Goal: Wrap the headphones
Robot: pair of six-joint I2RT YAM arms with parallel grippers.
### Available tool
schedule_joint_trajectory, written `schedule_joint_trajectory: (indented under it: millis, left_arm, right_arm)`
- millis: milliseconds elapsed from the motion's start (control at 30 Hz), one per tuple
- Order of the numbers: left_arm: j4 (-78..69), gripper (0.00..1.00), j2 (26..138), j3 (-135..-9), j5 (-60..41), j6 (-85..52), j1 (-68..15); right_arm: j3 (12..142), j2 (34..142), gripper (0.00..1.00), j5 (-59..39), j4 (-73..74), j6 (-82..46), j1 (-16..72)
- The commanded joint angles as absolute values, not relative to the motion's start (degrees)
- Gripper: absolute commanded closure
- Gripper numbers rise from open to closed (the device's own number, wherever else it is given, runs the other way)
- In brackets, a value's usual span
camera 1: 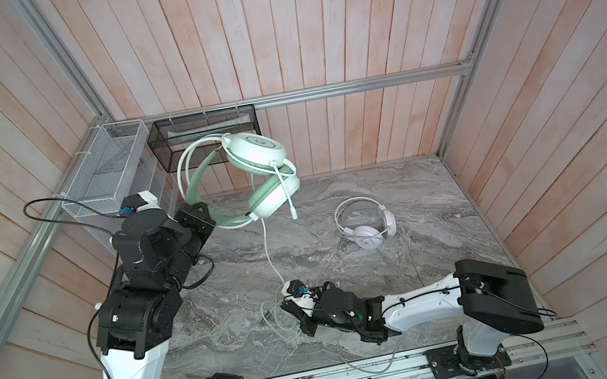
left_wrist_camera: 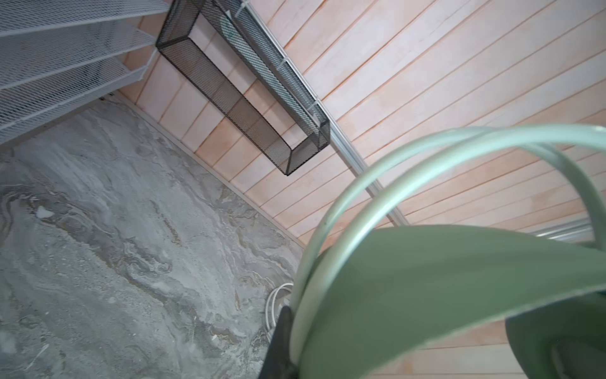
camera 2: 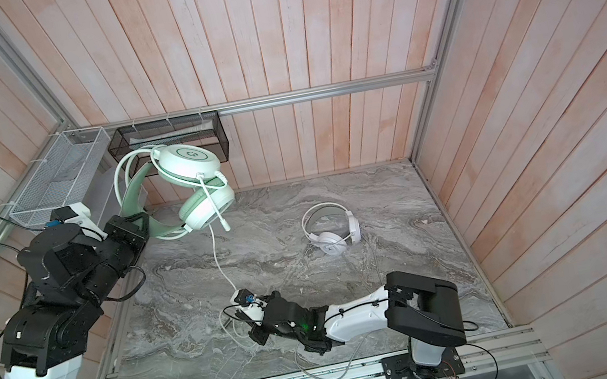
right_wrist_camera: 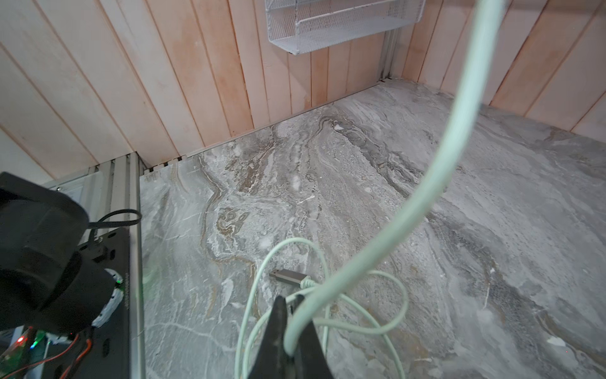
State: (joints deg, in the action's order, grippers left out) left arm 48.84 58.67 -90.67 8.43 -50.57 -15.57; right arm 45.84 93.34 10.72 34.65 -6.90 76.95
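Left gripper [camera 1: 209,217] clamped the headband of the mint-green headset [camera 1: 257,152] (cups dangled beyond its tips). Right gripper [right_wrist_camera: 292,325] pinched that headset's cord [right_wrist_camera: 437,174]; USB plug [right_wrist_camera: 288,276] lay just ahead.

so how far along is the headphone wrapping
Early. Done: the left tool holds the green headset by its headband, off the table. In hand: the right tool is shut on its cord low down, with loops and the plug lying loose. Left: winding that cord, then the white headset, lying untouched.

mint-green headset [left_wrist_camera: 426,295] blurred (very close), cups cut off, cord of white headset [camera 1: 369,234] too faint to trace
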Motion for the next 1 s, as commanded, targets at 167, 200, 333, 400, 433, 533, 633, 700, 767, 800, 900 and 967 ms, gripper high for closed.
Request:
schedule_joint_trajectory:
  millis: [167,200,333,400,433,533,633,700,767,800,900,967]
  left_arm:
    - [45.69,1.00,60.29,-79.26,18.00,-41.88,-14.63]
    - [44.74,1.00,60.01,-77.34,18.25,-40.61,-14.68]
    - [40.66,1.00,57.71,-68.94,18.62,-36.47,-14.68]
    - [38.09,1.00,55.81,-64.98,17.95,-33.71,-14.63]
    - [36.78,1.00,54.73,-62.85,17.42,-32.21,-14.74]
    - [34.00,1.00,52.06,-57.85,15.75,-27.60,-15.10]
    - [32.07,1.00,49.51,-53.92,15.36,-22.54,-16.34]
    - [32.11,1.00,48.17,-52.20,17.95,-20.95,-17.65]
    - [34.71,1.00,47.96,-52.35,22.48,-23.49,-18.00]
    - [35.48,1.00,47.85,-52.70,23.50,-24.03,-17.84]
    - [36.77,1.00,47.03,-54.64,23.04,-27.91,-16.76]
    - [37.37,1.00,47.46,-56.34,19.62,-30.22,-14.82]
  right_arm:
    - [58.61,83.79,1.00,17.91,3.11,5.97,84.34]
    - [60.27,83.03,1.00,18.44,0.17,7.01,84.48]
    - [65.09,79.31,1.00,23.63,-9.88,12.01,84.47]
    - [67.11,77.70,1.00,25.27,-13.22,14.61,84.29]
    - [68.44,77.12,1.00,25.28,-15.14,15.62,84.02]
    - [72.09,76.31,1.00,24.47,-19.98,17.54,82.71]
    - [75.79,76.24,1.00,22.25,-23.80,18.40,80.12]
    - [78.13,76.98,1.00,19.90,-26.61,18.54,78.53]
    - [80.18,78.12,1.00,17.99,-29.16,18.54,78.14]
    - [80.77,78.73,1.00,17.31,-29.84,18.54,78.21]
    - [79.53,78.82,1.00,14.81,-28.35,16.96,78.26]
    - [77.09,77.74,1.00,13.54,-25.98,16.16,78.57]
